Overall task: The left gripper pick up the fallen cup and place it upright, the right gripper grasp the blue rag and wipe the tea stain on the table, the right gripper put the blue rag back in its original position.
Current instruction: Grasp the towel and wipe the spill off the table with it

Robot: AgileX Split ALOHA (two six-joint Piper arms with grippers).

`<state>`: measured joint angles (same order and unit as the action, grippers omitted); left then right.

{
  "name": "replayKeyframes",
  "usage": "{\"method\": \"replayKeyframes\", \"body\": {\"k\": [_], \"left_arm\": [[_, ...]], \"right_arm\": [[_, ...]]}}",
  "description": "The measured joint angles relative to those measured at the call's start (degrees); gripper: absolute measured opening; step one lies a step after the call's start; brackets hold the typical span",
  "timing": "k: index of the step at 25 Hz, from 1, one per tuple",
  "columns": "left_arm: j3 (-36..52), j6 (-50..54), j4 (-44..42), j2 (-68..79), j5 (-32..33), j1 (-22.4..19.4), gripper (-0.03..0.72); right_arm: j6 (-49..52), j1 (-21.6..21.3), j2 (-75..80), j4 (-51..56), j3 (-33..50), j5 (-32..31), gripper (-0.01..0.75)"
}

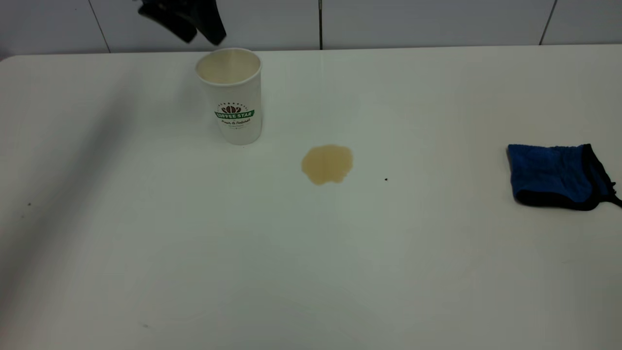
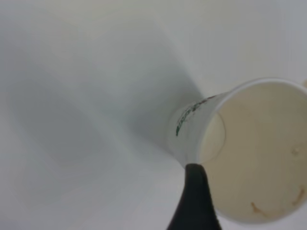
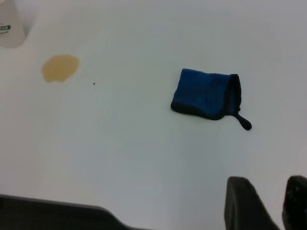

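The white paper cup [image 1: 229,95] with its green logo stands upright on the table [image 1: 311,272], back left. My left gripper [image 1: 204,39] hovers just above and behind its rim, open and holding nothing. In the left wrist view one black finger [image 2: 195,201] crosses the rim of the cup [image 2: 259,153], whose cream inside shows brown streaks. The light-brown tea stain [image 1: 327,164] lies to the right of the cup. Far right lies the blue rag [image 1: 554,175], folded. My right gripper [image 3: 271,201] is open, high above the table and short of the rag [image 3: 206,93]; the exterior view does not show it.
A tiny dark speck [image 1: 386,179] sits between the stain and the rag. A tiled wall [image 1: 388,22] rises behind the table's far edge. A dark edge [image 3: 48,211] runs along one side of the right wrist view.
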<state>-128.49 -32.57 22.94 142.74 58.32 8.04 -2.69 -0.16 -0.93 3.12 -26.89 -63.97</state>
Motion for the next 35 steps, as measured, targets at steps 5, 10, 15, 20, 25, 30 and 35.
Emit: {"method": "replayKeyframes", "body": {"k": [5, 10, 15, 20, 25, 30, 35], "left_arm": [[-0.3, 4.2, -4.6, -7.8, 8.6, 0.0, 0.598], [-0.4, 14.0, -12.6, -12.9, 8.6, -0.1, 0.544], [3.1, 23.9, -21.0, -19.2, 8.6, -0.5, 0.504], [17.0, 27.4, -26.3, -31.2, 8.6, -0.5, 0.477], [30.8, 28.5, -27.4, -44.0, 8.6, -0.5, 0.467], [49.2, 33.2, -28.3, -58.4, 8.6, -0.5, 0.465], [67.4, 35.2, -29.0, -71.5, 8.6, -0.5, 0.465]], "right_arm": [[0.0, 0.0, 0.0, 0.0, 0.0, 0.0, 0.238], [0.0, 0.0, 0.0, 0.0, 0.0, 0.0, 0.238], [0.0, 0.0, 0.0, 0.0, 0.0, 0.0, 0.238], [0.0, 0.0, 0.0, 0.0, 0.0, 0.0, 0.238], [0.0, 0.0, 0.0, 0.0, 0.0, 0.0, 0.238], [0.0, 0.0, 0.0, 0.0, 0.0, 0.0, 0.238], [0.0, 0.0, 0.0, 0.0, 0.0, 0.0, 0.238]]}}
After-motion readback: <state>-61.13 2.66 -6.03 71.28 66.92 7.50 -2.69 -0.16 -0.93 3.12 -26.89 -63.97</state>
